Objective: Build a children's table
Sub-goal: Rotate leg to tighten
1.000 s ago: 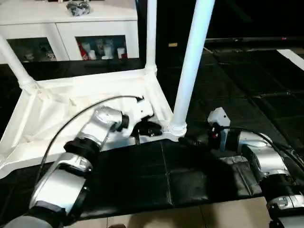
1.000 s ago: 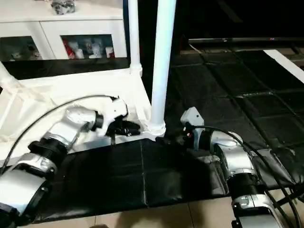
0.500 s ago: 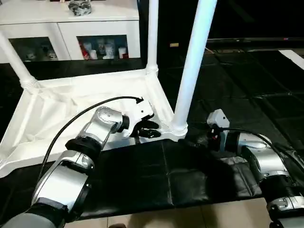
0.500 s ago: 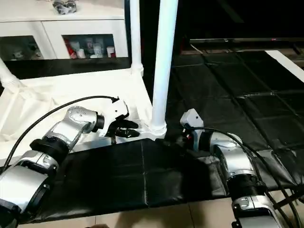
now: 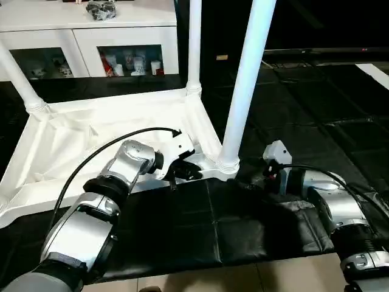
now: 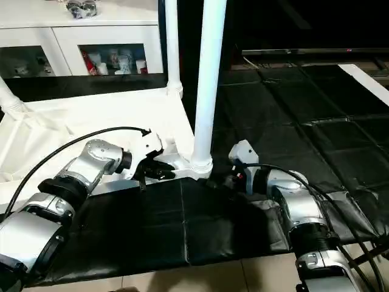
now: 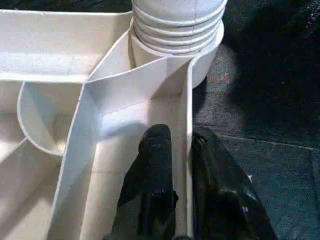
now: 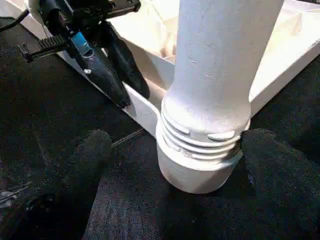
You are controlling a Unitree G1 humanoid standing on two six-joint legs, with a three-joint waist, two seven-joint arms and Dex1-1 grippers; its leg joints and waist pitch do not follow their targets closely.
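Inverted white plastic table top (image 5: 91, 140) lies on black mat (image 5: 243, 231), smooth tapered legs up. Left gripper (image 7: 181, 150) clamps its thin rim wall. Right gripper (image 8: 170, 165), fingers wide apart, flanks ribbed leg (image 8: 210, 100) base at 3 o'clock.

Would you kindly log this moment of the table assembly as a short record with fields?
Tabletop: white, upside down on black mat
Near leg: upright in corner socket
Left gripper: shut on tabletop's side wall, one finger each side
Right gripper: open, fingers either side of near leg's threaded base
Background: white glass-door cabinet
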